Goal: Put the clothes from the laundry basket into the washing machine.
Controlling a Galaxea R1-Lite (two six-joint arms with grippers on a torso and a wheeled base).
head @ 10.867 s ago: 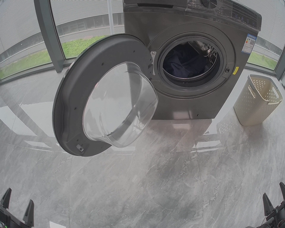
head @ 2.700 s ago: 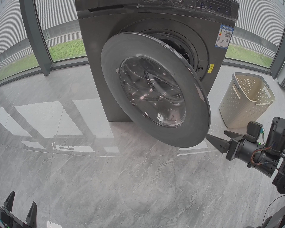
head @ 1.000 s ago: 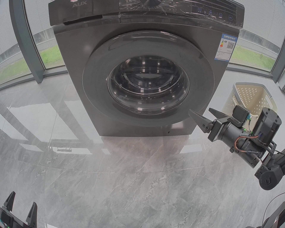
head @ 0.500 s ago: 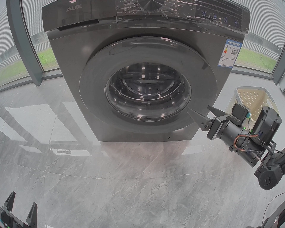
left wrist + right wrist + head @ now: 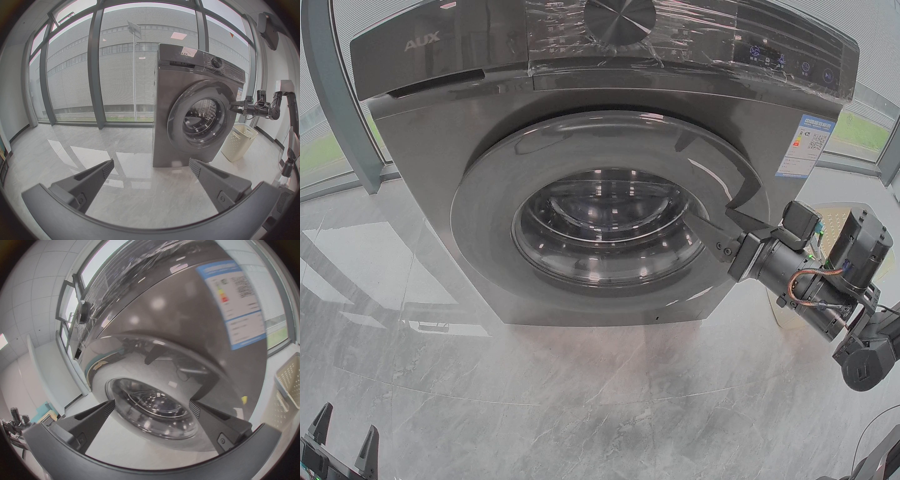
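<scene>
At washing machine door (image 5: 487,206) 3 o'clock rim: right tool (image 5: 707,214), fingers apart, gripping nothing. Door shut; judged rigid, heavy, slick, so press near rim. Beside machine at 3 o'clock, laundry basket (image 5: 238,141) on floor (image 5: 581,387); left tool (image 5: 349,417) also apart.

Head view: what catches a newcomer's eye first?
The grey washing machine fills the middle, its round glass door shut. The right gripper is at the door's right edge, jaws open. A cream laundry basket stands on the floor to the machine's right.
</scene>
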